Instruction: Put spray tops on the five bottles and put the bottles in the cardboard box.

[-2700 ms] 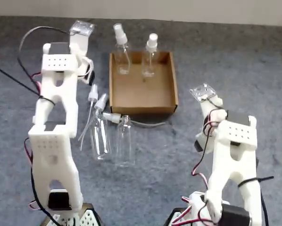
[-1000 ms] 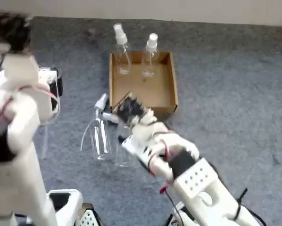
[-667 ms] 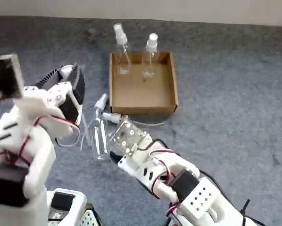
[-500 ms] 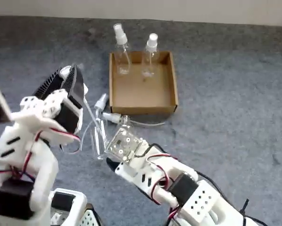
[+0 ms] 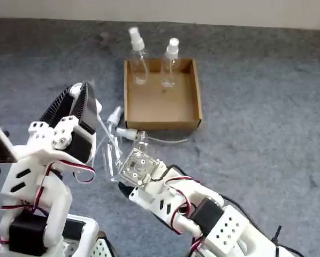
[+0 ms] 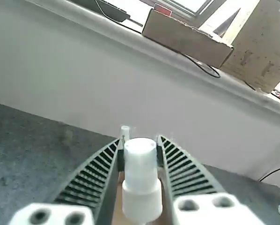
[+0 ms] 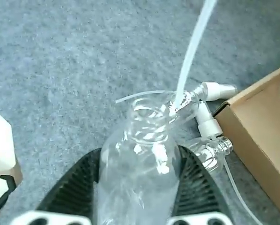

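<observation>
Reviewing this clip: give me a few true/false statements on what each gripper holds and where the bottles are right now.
1. The left gripper is shut on a spray top. True.
2. The bottle in the right gripper already wears a spray top. False: its mouth is open, with only the top's tube at the rim.
3. Two capped bottles stand in the cardboard box. True.
4. A spare bottle stands upright beside the box. False: it lies on its side on the carpet.

I saw grey carpet (image 5: 267, 80) meeting a white wall (image 6: 60, 75); above that wall, a sill (image 6: 98, 24) carried a brown carton (image 6: 187, 36) beneath a bright window (image 6: 191, 4).
</observation>
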Robot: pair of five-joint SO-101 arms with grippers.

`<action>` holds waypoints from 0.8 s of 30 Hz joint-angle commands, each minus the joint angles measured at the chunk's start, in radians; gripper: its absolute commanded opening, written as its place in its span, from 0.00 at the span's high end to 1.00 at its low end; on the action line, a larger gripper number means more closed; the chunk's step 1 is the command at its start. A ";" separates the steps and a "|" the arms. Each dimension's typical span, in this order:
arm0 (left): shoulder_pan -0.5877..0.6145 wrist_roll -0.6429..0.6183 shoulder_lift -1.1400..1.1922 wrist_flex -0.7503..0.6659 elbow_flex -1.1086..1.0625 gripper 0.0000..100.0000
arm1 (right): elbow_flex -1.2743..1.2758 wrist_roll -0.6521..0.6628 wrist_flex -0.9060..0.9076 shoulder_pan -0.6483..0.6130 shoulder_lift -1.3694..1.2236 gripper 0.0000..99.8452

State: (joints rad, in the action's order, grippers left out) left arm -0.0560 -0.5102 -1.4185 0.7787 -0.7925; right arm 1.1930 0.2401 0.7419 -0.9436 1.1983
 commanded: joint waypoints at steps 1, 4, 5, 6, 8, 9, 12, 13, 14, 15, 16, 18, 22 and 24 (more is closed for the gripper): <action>-0.016 -0.005 0.001 -0.015 0.039 1.00 | -0.010 -0.009 -0.024 0.041 0.022 1.00; -0.016 -0.005 0.001 0.028 0.097 1.00 | -0.010 -0.009 -0.024 0.067 0.022 1.00; -0.016 -0.005 0.001 0.044 0.114 1.00 | -0.010 -0.009 -0.024 0.067 0.022 1.00; -0.016 -0.005 0.001 0.061 0.130 1.00 | -0.010 -0.009 -0.024 0.065 0.022 1.00; -0.016 -0.005 0.001 0.074 0.136 1.00 | -0.010 -0.009 -0.024 0.064 0.022 1.00; -0.016 -0.005 0.002 0.072 0.136 1.00 | -0.010 -0.009 -0.024 0.064 0.022 1.00; -0.018 -0.006 0.002 0.072 0.137 1.00 | -0.010 -0.009 -0.024 0.064 0.022 1.00; -0.027 -0.006 0.002 0.072 0.140 1.00 | -0.010 -0.009 -0.024 0.064 0.022 1.00; -0.048 -0.006 0.002 0.074 0.139 1.00 | -0.010 -0.009 -0.024 0.064 0.022 1.00; -0.076 -0.005 0.002 0.075 0.134 1.00 | -0.010 -0.009 -0.024 0.064 0.022 1.00; -0.104 -0.003 0.005 0.075 0.125 1.00 | -0.010 -0.009 -0.024 0.064 0.022 1.00; -0.137 0.000 0.005 0.071 0.071 1.00 | -0.010 -0.009 -0.024 0.064 0.025 1.00; -0.139 0.000 0.002 0.023 -0.022 1.00 | -0.010 -0.009 -0.024 0.064 0.027 1.00; -0.139 0.017 0.002 0.014 -0.058 1.00 | -0.010 -0.009 -0.024 0.064 0.027 1.00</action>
State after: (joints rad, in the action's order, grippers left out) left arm -0.1772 -0.5102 -1.4139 0.8263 -0.8247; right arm 1.1930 0.2401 0.7419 -0.8915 1.1983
